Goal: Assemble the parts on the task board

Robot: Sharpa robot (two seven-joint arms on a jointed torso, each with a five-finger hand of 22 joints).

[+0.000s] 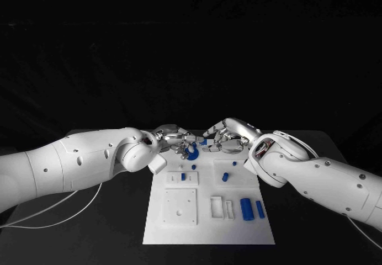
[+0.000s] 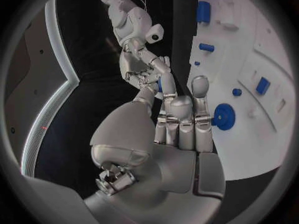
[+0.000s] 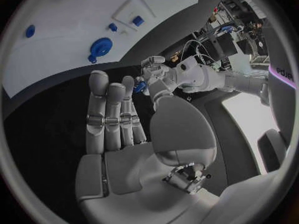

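Over the far end of the task board (image 1: 208,221), my left robot hand (image 1: 171,138) and right robot hand (image 1: 227,137) meet fingertip to fingertip around a small blue part (image 1: 194,150). My left robot hand appears to pinch the piece; whether my right robot hand grips it too, or only touches it, I cannot tell. On the board nearer me lie two blue cylinders (image 1: 252,210), with smaller blue pegs (image 1: 225,176) standing between them and the hands. The board rests on the black surface (image 1: 111,221).
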